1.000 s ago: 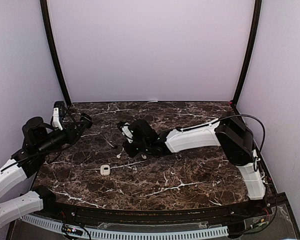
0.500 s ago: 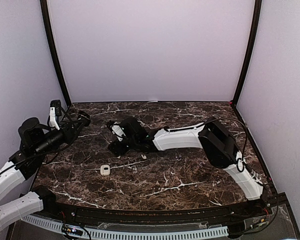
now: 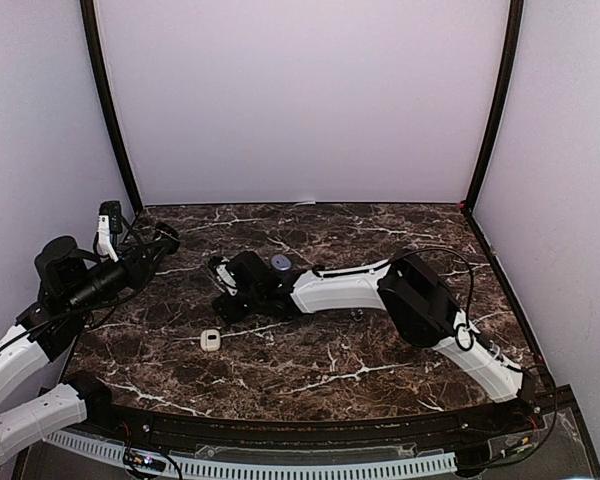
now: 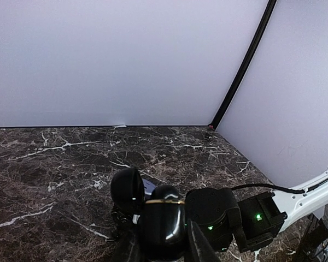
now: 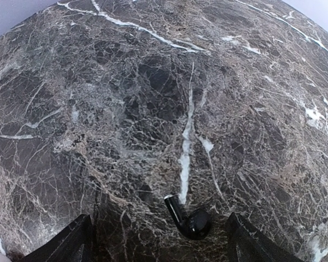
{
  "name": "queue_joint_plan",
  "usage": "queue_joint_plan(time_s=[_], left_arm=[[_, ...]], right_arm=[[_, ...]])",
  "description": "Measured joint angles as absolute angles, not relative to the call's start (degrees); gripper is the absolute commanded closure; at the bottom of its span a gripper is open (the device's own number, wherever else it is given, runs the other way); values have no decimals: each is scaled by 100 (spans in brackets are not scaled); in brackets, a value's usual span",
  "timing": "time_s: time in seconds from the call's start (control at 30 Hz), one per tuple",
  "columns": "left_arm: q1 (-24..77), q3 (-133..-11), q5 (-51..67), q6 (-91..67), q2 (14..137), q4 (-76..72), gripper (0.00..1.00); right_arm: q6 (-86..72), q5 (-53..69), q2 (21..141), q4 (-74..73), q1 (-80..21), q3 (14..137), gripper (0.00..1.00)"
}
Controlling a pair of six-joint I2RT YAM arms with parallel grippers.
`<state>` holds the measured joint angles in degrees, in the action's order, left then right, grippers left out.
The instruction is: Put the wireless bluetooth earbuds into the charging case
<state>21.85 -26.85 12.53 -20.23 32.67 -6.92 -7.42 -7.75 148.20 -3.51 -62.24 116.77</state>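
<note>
A glossy black charging case (image 4: 163, 218) with a gold band is held upright in my left gripper (image 4: 163, 243), its lid (image 4: 127, 188) flipped open to the left. This gripper (image 3: 165, 240) hovers over the table's left side. A black earbud (image 5: 189, 219) with a short stem lies on the marble. My right gripper (image 5: 164, 245) is low over it and open, one finger on each side and neither touching it. In the top view the right gripper (image 3: 224, 293) is reached far left, close to the left one.
A small white case (image 3: 211, 340) lies on the marble table (image 3: 380, 350) in front of the right gripper. A small bluish-grey round thing (image 3: 280, 262) shows just behind the right wrist. Walls close in the back and both sides.
The right arm has swung left across the table and its jaws have opened wide over the black earbud. The left gripper has shifted slightly, still holding the case.
</note>
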Motion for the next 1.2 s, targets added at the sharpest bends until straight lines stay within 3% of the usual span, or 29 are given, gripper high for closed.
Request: queue_joint_plan(time_s=[0.37,0.93,1.13,1.2], left_arm=[[2185,-2685,1175,-1979,3277,-674,100],[2185,-2683,1153,-1966,3065,-659,100],[2185,-2683,1153,-1966,3061,-659,100],[2185,-2683,1153,-1964,3061,-659,100]], right_arm=[[-655,-102,14820,-484,-6027,11743,26],[-303,296,14905,-1118,-5961,12149,67],[-233,266,14905,-1127,-5957,12149,69],[-220,257,14905,-1129,-5957,12149,64]])
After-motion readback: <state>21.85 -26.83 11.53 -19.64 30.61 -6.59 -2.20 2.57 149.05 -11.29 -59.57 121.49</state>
